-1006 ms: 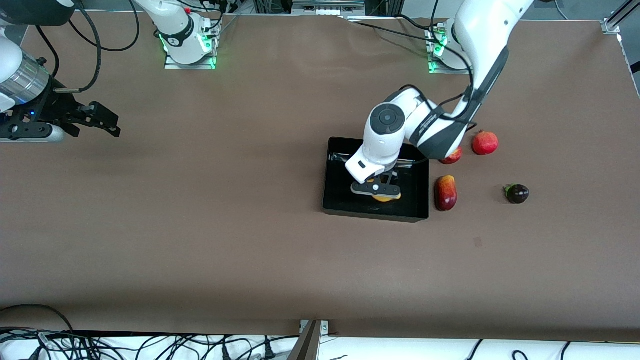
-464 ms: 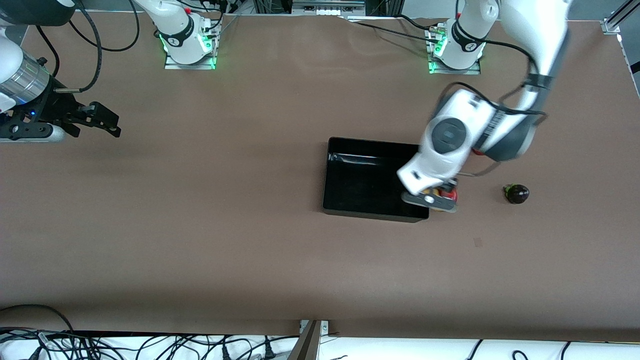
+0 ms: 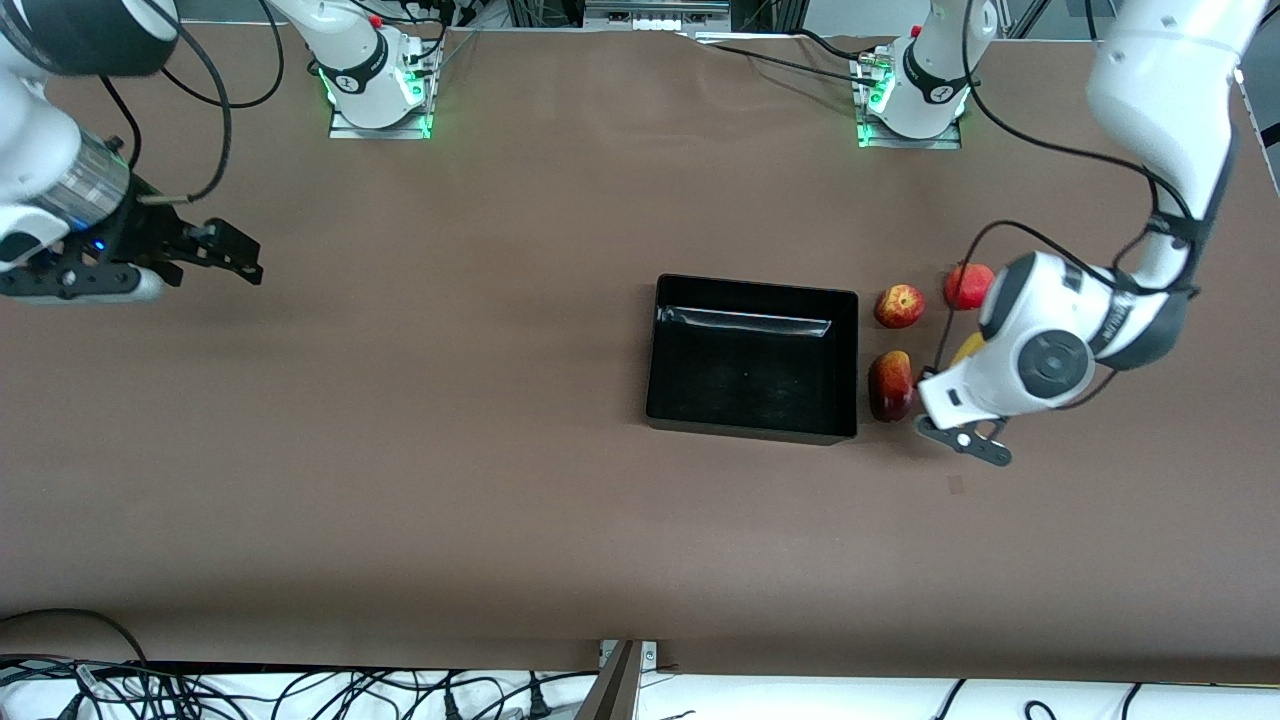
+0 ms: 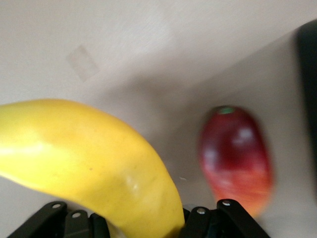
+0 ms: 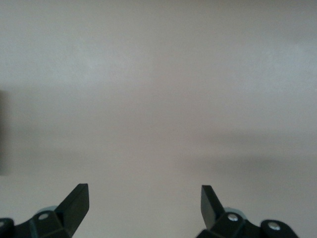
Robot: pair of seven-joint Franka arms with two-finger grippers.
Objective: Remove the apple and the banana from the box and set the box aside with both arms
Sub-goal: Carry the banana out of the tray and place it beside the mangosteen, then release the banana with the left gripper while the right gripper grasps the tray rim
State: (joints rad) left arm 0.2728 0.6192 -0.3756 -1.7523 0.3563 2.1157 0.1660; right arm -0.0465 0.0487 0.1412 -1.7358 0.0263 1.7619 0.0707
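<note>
We see the left gripper (image 3: 968,440) pinching the banana (image 4: 89,158), the mango (image 4: 237,158) just beside its jaws; the right gripper (image 5: 143,203) waits, jaws spread.

Banana (image 4: 94,163) cut by frame edge; mango (image 4: 237,158) blurred; pomegranate (image 3: 966,285) out of frame.

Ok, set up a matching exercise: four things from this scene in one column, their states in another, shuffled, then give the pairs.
Things:
1. banana
2. black box
3. mango
4. right hand

States:
A. open, over bare table
B. lying on the table beside the box
C. gripped in the left hand
D. holds no fruit

Pairs: 1-C, 2-D, 3-B, 4-A
</note>
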